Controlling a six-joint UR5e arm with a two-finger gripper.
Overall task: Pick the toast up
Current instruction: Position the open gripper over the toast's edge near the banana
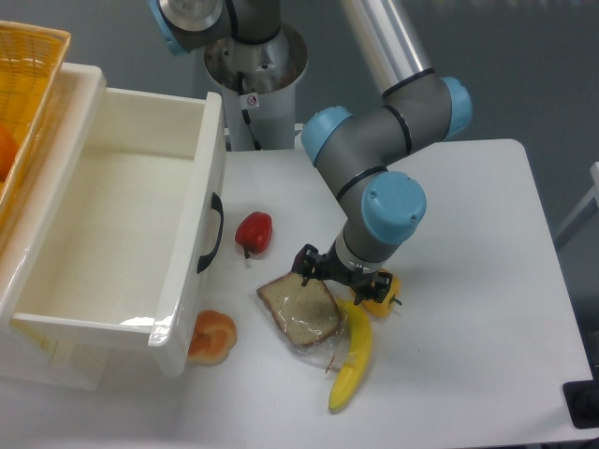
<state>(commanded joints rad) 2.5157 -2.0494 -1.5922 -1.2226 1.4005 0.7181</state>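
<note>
**Gripper low over the far corner of the wrapped toast**

The grey and blue arm's black two-finger gripper (pixel 341 278) hangs low over the white table (pixel 468 234), its fingers spread apart with nothing between them. One fingertip (pixel 306 263) sits at the far upper corner of the toast (pixel 299 307), a flat squarish slice of pale tan bread with a brown crust in clear plastic wrap; whether it touches the wrap cannot be told. The other finger (pixel 382 285) is over the yellow bell pepper (pixel 386 296), which is mostly hidden beneath it.

The toast lies flat on the table, just in front of and below the fingers, most of its surface toward the camera side of them. A yellow banana (pixel 351 360) lies along the toast's right edge, touching the wrap, its upper end near the fingers. A red bell pepper (pixel 254 231) stands to the left of the fingers, apart from the toast. A round orange-tan bun (pixel 213 335) rests farther left, against the front of the open white drawer (pixel 187 253).
</note>
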